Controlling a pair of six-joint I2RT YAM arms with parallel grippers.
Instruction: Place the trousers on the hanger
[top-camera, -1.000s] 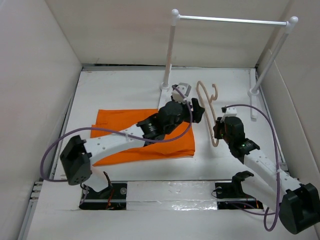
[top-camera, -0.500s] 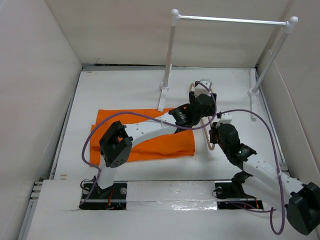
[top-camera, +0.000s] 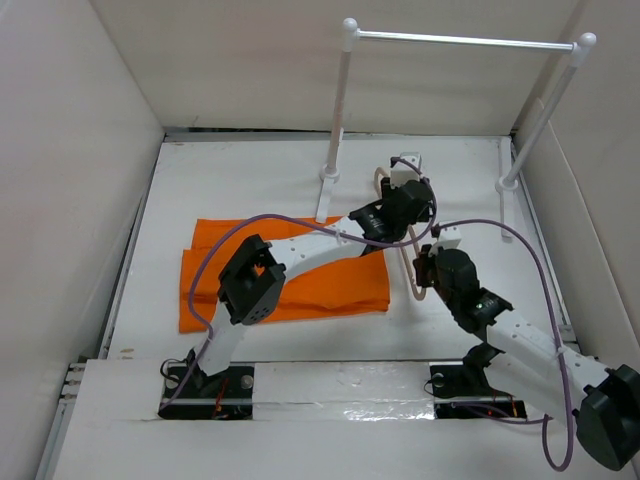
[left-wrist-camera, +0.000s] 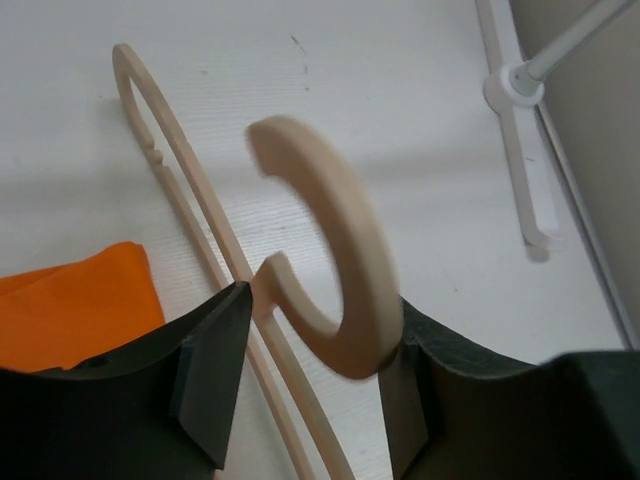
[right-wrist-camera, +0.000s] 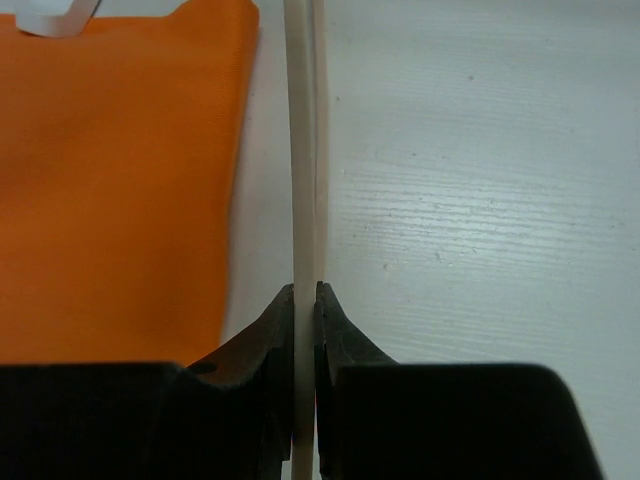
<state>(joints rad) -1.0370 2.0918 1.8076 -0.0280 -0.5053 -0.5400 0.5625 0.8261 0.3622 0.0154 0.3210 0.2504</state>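
— Why were both grippers at the hanger (right-wrist-camera: 305, 150)?

— Its thin frame was pinched edge-on in the right gripper (right-wrist-camera: 305, 300), whose jaws were closed tight on it, presumably so that it could be steadied. Its hook (left-wrist-camera: 362, 250) was straddled by the left gripper (left-wrist-camera: 315, 345), the jaws standing roughly half apart. Whether the hook was actually clamped could not be told.

— And where were the trousers (top-camera: 340, 290) found?

— They were laid flat on the table (top-camera: 250, 180), untouched, with their right edge just beside the hanger. The hanger was judged to be held ready for a leg to be threaded over its bar. Nothing had yet been hung.
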